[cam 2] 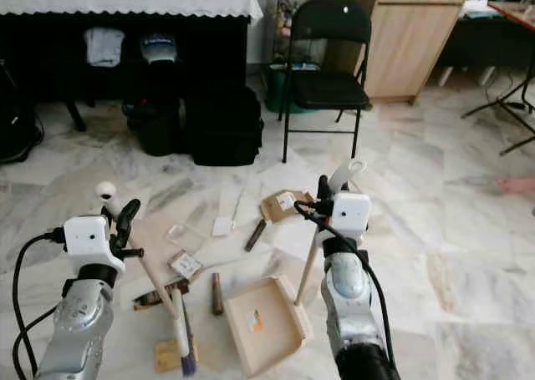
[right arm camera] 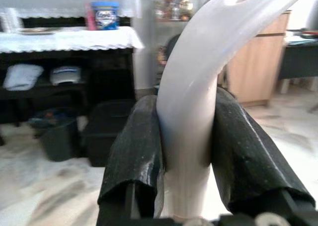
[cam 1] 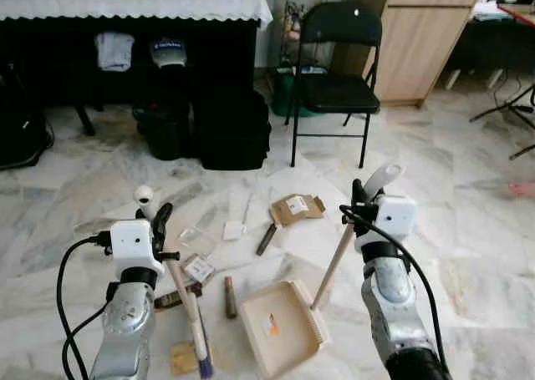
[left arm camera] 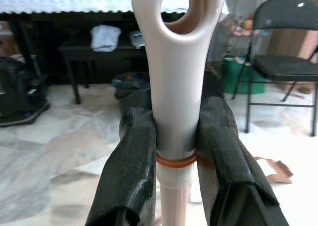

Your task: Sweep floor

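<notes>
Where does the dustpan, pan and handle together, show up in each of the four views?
Left eye: dustpan at bottom centre, handle rising to the right gripper.
Right eye: pan at bottom centre, left of the right arm.
Left wrist: not in it; broom handle between the jaws.
Right wrist: its white handle top between the jaws.
Shared landmark: black folding chair.

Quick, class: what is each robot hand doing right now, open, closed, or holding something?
Left hand: closed on the broom handle.
Right hand: closed on the dustpan handle; the dustpan rests on the floor.
</notes>
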